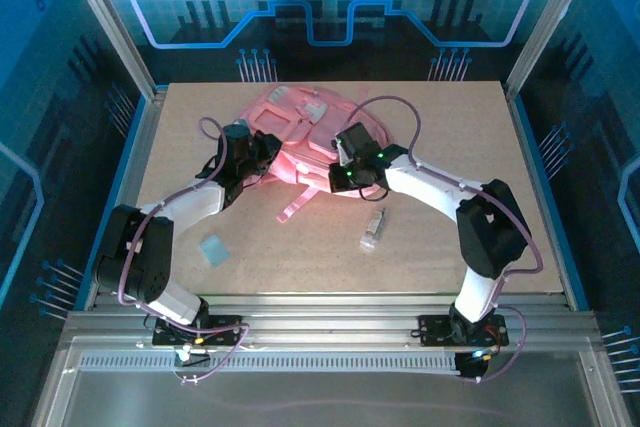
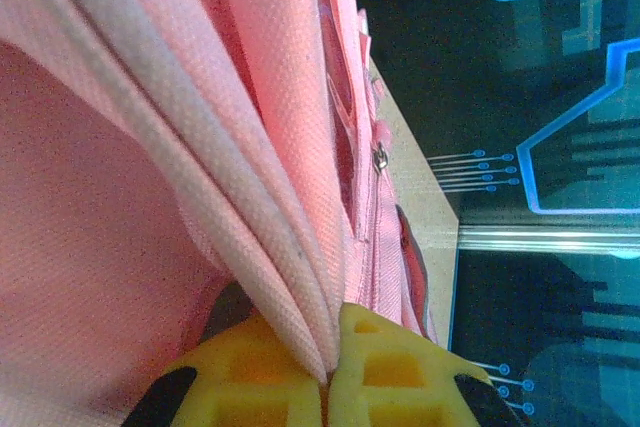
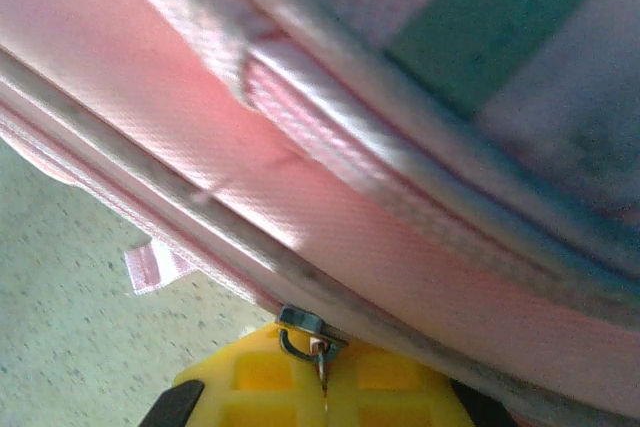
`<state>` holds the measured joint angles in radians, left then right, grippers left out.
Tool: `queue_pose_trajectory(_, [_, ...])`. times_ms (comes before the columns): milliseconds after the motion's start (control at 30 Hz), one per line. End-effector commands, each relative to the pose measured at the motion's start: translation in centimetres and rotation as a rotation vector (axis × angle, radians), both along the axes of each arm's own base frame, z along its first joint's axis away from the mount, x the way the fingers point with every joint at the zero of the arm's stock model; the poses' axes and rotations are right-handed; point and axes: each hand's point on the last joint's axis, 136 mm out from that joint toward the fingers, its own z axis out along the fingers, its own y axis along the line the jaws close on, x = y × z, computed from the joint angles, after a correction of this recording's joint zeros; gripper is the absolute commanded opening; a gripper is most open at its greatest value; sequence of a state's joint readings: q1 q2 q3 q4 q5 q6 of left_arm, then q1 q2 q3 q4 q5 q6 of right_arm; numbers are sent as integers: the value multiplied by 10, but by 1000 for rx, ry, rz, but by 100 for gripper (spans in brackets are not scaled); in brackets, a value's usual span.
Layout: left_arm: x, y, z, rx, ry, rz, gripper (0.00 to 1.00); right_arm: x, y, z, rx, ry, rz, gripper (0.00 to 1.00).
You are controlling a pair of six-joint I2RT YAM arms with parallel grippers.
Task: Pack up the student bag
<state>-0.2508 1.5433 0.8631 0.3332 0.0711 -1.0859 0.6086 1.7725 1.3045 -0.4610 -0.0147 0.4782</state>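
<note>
Pink woven student bag (image 1: 285, 107) (grey piping), speckled beige table (image 1: 450, 147)

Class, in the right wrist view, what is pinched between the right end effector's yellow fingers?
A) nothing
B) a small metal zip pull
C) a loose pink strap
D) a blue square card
B: the right end effector is shut on the small metal zip pull of the large pink fabric backpack.

Pink student bag (image 1: 290, 112) mid-table, blue square (image 1: 213, 249) nearer

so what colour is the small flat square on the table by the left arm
The small square is light blue, clearest in the top external view.
</note>
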Motion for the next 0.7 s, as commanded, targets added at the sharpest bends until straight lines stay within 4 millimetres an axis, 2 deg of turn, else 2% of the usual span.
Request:
queue_pose_trajectory(0, [23,18,61,19,-185,21,0,-29,-85,-24,-272,163,-20,0])
queue_pose_trajectory(333, [32,18,59,61,-174,-23,0,-29,-116,-10,-295,201,-5,0])
queue_pose_trajectory(433, [40,14,55,57,-171,-55,0,-29,-115,-8,-251,211,-5,0])
queue_pose_trajectory(500, [50,12,50,90,-173,-73,0,-33,-102,-6,-177,231,22,0])
queue_pose_trajectory(600, [73,5,38,116,-159,-121,0,-42,-62,0,23,265,100,0])
queue_pose_trajectory(633, [80,2,34,103,-148,-140,5,-44,-52,2,72,270,115,0])
queue_pose_trajectory(667, [88,-3,29,78,-132,-164,24,-45,-39,4,126,275,134,0])
